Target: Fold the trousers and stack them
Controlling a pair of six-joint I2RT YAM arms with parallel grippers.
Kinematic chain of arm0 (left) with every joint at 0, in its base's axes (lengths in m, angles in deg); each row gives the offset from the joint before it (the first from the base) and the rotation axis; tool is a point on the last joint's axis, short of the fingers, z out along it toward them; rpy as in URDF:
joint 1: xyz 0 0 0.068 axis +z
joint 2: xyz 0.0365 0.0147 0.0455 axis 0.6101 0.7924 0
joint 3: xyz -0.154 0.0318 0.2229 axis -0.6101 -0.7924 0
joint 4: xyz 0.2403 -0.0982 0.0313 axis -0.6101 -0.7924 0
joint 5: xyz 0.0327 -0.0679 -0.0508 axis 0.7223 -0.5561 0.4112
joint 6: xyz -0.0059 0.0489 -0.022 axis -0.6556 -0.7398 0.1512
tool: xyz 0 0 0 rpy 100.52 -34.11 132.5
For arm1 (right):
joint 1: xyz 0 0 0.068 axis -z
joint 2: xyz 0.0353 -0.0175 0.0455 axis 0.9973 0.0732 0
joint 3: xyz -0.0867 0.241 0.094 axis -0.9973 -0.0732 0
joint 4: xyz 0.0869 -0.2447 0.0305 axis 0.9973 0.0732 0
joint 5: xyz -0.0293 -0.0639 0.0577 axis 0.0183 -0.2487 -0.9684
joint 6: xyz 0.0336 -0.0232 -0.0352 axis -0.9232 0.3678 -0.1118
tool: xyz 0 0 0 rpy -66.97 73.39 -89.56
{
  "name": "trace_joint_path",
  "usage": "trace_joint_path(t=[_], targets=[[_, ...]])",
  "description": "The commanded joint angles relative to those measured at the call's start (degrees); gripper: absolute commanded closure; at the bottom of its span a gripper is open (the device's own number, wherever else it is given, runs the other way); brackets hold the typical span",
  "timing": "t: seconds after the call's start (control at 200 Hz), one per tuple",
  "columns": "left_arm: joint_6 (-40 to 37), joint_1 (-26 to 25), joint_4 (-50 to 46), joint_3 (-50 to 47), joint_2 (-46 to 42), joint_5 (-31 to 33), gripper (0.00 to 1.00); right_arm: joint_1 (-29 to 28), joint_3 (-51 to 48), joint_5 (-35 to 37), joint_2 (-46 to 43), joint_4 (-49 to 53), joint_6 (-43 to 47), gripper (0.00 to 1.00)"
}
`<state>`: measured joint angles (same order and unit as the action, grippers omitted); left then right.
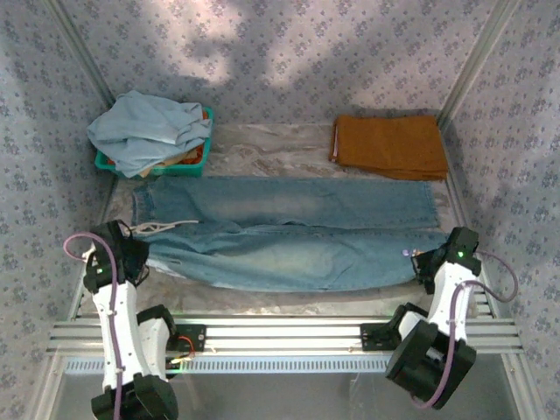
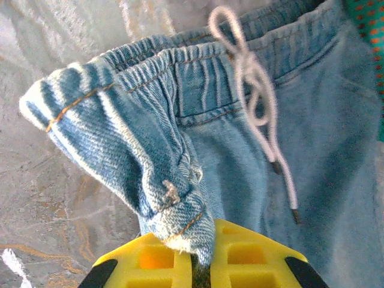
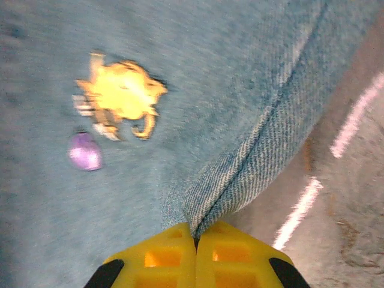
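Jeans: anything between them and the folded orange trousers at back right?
Nothing visible. Bare table lies between the jeans and the orange trousers; the basket sits back left, off that path. Left gripper is shut on the waistband, right gripper on a leg edge.

Jeans [image 1: 289,232] before basket [image 1: 105,164] left, folded trousers [image 1: 389,147] right
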<state>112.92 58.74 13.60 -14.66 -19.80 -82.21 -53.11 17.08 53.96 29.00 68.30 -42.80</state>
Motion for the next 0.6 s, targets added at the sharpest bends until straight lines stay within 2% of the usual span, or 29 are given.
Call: trace_joint_path(t=[0.0,0.1,0.27,0.595], targets=[[-1.85,0.29,-2.69,5.47,-1.65,-0.03,1.00,-0.43,4.71,-1.43,-3.39,1.57,2.53,1.00],[-2.79,0.30,-4.54,10.12,-1.68,0.93,1.00,-1.58,7.74,-0.29,-4.66,4.15,2.77,1.00],[-3.48,0.30,-6.65,17.37,-0.54,3.69,1.00,-2.45,8.81,-2.53,-8.38,3.21,-1.00,1.00],[-4.47,0.30,-8.53,26.78,0.70,6.12,1.00,-0.92,18.23,-4.48,-11.93,7.76,-2.34,1.00]])
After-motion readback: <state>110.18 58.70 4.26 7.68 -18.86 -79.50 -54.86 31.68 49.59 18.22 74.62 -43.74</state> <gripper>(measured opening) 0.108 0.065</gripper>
